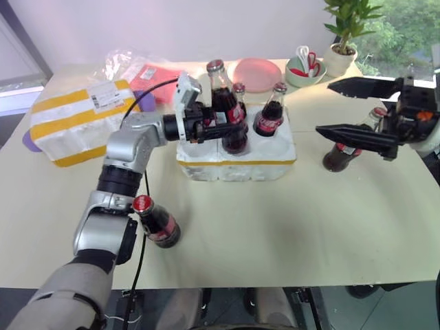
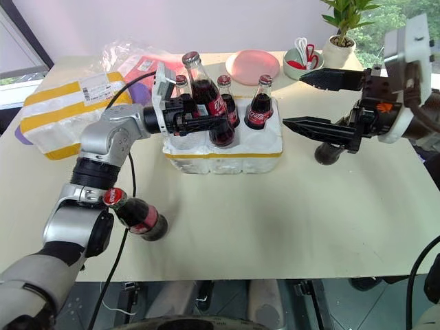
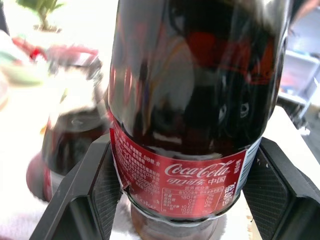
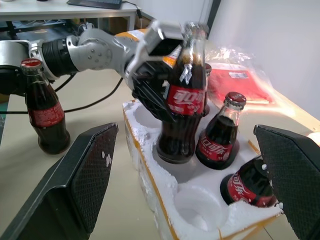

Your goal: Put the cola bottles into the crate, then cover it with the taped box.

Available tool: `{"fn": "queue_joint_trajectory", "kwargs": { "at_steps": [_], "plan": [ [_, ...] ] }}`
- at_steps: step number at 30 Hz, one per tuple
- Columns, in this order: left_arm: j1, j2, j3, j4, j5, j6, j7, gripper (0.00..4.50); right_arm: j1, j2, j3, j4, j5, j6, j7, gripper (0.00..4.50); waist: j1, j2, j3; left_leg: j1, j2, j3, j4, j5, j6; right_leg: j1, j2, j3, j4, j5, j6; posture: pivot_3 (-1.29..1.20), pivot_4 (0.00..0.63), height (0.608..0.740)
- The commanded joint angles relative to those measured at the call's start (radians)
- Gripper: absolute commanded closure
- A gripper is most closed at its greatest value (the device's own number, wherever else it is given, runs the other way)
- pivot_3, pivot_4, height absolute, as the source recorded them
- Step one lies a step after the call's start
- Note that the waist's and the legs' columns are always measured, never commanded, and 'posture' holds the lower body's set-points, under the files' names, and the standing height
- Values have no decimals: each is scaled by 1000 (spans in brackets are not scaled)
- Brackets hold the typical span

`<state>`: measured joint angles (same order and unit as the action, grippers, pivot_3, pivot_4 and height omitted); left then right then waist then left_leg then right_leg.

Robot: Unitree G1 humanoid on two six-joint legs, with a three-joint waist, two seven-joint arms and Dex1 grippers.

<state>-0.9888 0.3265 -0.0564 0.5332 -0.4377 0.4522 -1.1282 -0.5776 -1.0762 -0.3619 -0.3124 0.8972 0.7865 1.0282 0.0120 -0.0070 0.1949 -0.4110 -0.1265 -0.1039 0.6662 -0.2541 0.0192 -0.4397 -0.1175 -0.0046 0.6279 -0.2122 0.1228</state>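
My left gripper [image 1: 227, 124] is shut on a cola bottle [image 1: 223, 103], its fingers [image 3: 95, 190] clamping the red label. The bottle is held upright over the front middle well of the white crate [image 1: 237, 165]. Three more cola bottles [image 1: 271, 113] [image 1: 239, 93] stand in the crate's wells, and another well [image 4: 192, 210] is bare. Loose bottles stand on the table by my left forearm [image 1: 157, 221] and beneath my right gripper [image 1: 339, 157]. My right gripper [image 1: 324, 108] hovers open to the right of the crate. The taped box [image 1: 82, 120] lies at the far left.
A pink plate [image 1: 258, 73], a green bowl [image 1: 306, 69] and a potted plant [image 1: 347, 34] stand behind the crate. A plastic bag with a red packet [image 1: 137, 69] lies behind the taped box. The right-hand loose bottle's cap [image 1: 378, 113] peeks out behind my right gripper.
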Motion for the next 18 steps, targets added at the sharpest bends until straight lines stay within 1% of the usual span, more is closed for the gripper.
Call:
{"fn": "queue_joint_trajectory", "kwargs": {
  "at_steps": [1, 9, 11, 12, 13, 18],
  "plan": [
    [-50, 13, 28, -21, 2, -29, -19, 1705, -8, 0, -31, -21, 15, -13, -8, 0, -3, 0, 0, -1, 0, 0, 0, 0, 0, -1, 0, 0, 0, 0, 0, 0, 150, 740],
    [-10, 49, -34, -33, 85, -109, -97, 1705, -6, -1, -34, -21, 21, -13, -22, 0, 0, 0, 0, -1, 0, 0, -1, 0, -1, -1, 0, 0, 0, 0, 0, 0, 150, 740],
    [-7, 54, -40, -33, 98, -128, -106, 668, -11, 1, -30, -17, 20, -15, -25, 0, -2, 0, 0, -1, 0, 0, -1, 0, -1, -1, 0, 0, 0, 0, 0, 0, 150, 740],
    [-6, 55, -41, -32, 104, -135, -110, 441, -14, 2, -27, -15, 20, -16, -27, 0, -3, 0, 0, -1, 0, 0, -1, 0, -1, -1, 0, 0, 0, 0, 0, 0, 150, 740],
    [-5, 57, -42, -33, 110, -143, -112, 24, -16, 3, -25, -13, 20, -17, -28, 0, -2, 0, 0, -1, 1, 0, -1, 0, -1, -2, 0, 0, 0, 0, 0, 0, 150, 740],
    [6, 74, -42, -43, 130, -170, -118, 24, -19, 7, -14, -9, 11, -24, -27, 0, 2, 0, 0, -1, 0, 0, 0, 0, 0, -1, 0, 0, 0, 0, 0, 0, 150, 740]
  ]
}}
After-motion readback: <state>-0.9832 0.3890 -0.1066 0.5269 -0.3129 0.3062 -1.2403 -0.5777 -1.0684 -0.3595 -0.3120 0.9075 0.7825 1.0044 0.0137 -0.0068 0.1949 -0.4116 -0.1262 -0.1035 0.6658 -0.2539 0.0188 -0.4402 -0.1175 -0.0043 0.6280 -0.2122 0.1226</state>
